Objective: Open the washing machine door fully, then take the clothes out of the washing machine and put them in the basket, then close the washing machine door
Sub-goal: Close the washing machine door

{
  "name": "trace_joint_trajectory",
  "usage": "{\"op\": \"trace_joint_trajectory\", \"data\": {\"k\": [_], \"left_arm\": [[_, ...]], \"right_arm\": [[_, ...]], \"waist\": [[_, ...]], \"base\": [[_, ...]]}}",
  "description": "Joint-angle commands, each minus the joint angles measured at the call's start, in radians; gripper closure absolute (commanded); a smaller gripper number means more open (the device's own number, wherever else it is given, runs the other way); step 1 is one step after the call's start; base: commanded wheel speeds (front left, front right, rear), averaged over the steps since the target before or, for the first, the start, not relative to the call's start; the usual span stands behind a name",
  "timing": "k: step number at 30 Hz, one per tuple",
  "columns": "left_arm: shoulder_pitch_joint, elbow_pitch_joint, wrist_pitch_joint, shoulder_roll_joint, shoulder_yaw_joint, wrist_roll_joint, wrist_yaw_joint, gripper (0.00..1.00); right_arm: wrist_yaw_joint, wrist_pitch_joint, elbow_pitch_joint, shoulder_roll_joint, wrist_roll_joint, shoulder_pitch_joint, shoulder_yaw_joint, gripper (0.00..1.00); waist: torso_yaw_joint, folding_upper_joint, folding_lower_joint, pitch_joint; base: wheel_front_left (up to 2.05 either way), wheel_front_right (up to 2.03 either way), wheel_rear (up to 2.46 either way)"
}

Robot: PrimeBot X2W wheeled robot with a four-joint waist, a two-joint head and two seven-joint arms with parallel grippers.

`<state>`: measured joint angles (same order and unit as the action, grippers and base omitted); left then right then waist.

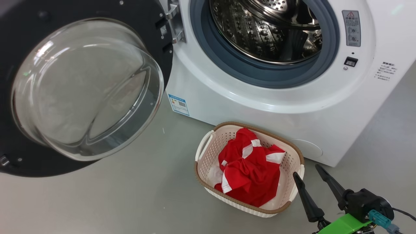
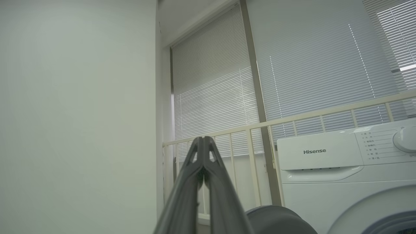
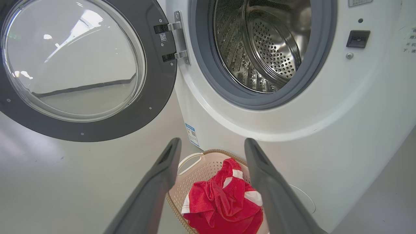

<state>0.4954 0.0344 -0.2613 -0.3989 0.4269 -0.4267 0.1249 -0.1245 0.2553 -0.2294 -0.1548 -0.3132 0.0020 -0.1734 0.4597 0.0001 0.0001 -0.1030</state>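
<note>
The washing machine (image 1: 292, 107) stands with its door (image 1: 87, 87) swung wide open to the left, the steel drum (image 1: 266, 29) bare inside. On the floor before it, the cream basket (image 1: 208, 152) holds the red clothes (image 1: 250, 169) with white trim. My right gripper (image 1: 307, 172) is open at the lower right, just right of the basket, nothing between its fingers; in the right wrist view it (image 3: 211, 144) points over the clothes (image 3: 224, 203) in the basket (image 3: 195, 172). My left gripper (image 2: 203, 139) is shut on nothing, raised and aimed at the wall and blinds, left of the machine's top (image 2: 325, 156).
Grey floor spreads to the left of the basket under the open door (image 3: 74, 65). A cream railing (image 2: 247, 130) and window blinds (image 2: 292, 71) stand behind the machine. A white wall (image 2: 78, 113) rises on the left in the left wrist view.
</note>
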Motion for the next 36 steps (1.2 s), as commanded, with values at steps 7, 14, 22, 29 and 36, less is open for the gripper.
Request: {"op": "trace_joint_trajectory", "data": {"k": [7, 14, 22, 29, 36], "left_arm": [[0.192, 0.373, 0.0, -0.177, 0.007, -0.222, 0.006, 1.0], [0.327, 0.725, 0.186, -0.296, -0.024, -0.443, 0.006, 1.0], [0.398, 0.893, 0.452, -0.344, -0.041, -0.6, 0.006, 1.0], [0.407, 0.947, 0.689, -0.334, -0.079, -0.684, 0.006, 1.0], [0.389, 0.944, 0.801, -0.324, -0.096, -0.729, 0.006, 1.0]], "right_arm": [[-0.006, 0.006, 0.026, -0.01, 0.013, -0.034, -0.02, 0.0], [-0.006, 0.006, 0.026, -0.006, 0.015, -0.035, -0.032, 0.0], [-0.006, 0.006, 0.028, -0.02, 0.016, -0.042, -0.037, 0.0], [-0.006, 0.006, 0.036, -0.033, 0.024, -0.055, -0.034, 0.0], [-0.006, 0.006, 0.035, -0.037, 0.029, -0.067, -0.038, 0.0]], "waist": [[-0.021, -0.0001, -0.0001, -0.021], [-0.038, -0.0001, -0.0001, -0.031], [-0.047, -0.0001, -0.0001, -0.065], [-0.039, -0.0001, -0.0001, -0.114], [-0.033, -0.0001, -0.0001, -0.135]], "base": [[0.0, 0.0, 0.0], [0.0, 0.0, 0.0], [0.0, 0.0, 0.0], [0.0, 0.0, 0.0], [0.0, 0.0, 0.0]]}}
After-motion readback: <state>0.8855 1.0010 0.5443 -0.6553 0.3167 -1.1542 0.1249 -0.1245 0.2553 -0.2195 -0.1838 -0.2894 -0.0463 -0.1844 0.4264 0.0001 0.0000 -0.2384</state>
